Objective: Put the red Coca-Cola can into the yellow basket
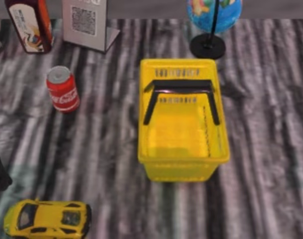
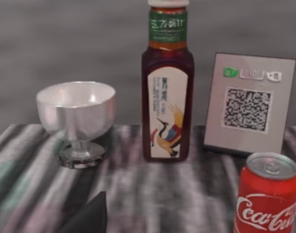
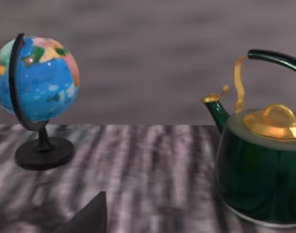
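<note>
Toy car [image 1: 48, 218] nearest, can [image 1: 62, 89] upright on tabletop [image 1: 106, 149] left of basket [image 1: 182, 119], apart, pincer states impossible to tell

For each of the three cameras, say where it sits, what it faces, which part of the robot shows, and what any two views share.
Top view: above the table, looking down on the red Coca-Cola can, the yellow plastic basket and a yellow toy car; a dark arm part shows at the left edge.
Left wrist view: low on the left arm, facing the can, a dark tea bottle, a QR sign and a silver goblet; a dark gripper tip shows.
Right wrist view: low on the right arm, facing a blue globe and a green kettle; a dark gripper tip shows.
Shared: top and left wrist show can, bottle, sign; top and right wrist show the globe.
</note>
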Tool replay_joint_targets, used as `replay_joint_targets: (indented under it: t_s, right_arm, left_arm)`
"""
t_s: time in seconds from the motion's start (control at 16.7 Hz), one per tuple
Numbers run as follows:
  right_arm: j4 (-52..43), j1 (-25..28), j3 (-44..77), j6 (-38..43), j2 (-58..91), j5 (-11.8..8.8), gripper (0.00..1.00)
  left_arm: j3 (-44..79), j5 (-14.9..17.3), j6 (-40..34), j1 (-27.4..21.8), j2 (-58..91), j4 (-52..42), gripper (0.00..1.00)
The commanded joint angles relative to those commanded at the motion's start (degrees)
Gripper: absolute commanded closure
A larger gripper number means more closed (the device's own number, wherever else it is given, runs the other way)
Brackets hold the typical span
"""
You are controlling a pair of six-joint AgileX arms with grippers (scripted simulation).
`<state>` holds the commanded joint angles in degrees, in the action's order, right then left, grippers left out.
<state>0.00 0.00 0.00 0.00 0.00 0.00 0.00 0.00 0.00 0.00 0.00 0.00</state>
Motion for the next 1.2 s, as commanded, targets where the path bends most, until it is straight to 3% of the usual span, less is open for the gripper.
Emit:
replay_joint_targets:
  t_s: [0.3,0.54,1.2]
  right_arm:
    - [0.0,0.0,0.0,0.0,0.0,0.0,0.00]
    - [0.0,0.0,0.0,0.0,0.0,0.0,0.00]
    - [0.0,0.0,0.0,0.0,0.0,0.0,0.00]
  left_arm:
    - [2.9,0.6,0.9,-0.8,3.0,-2.1,0.00]
    - [13.6,1.8,4.1,-2.8,14.3,-9.3,0.00]
    - [67.7,2.2,19.0,-7.2,72.2,-43.8,0.00]
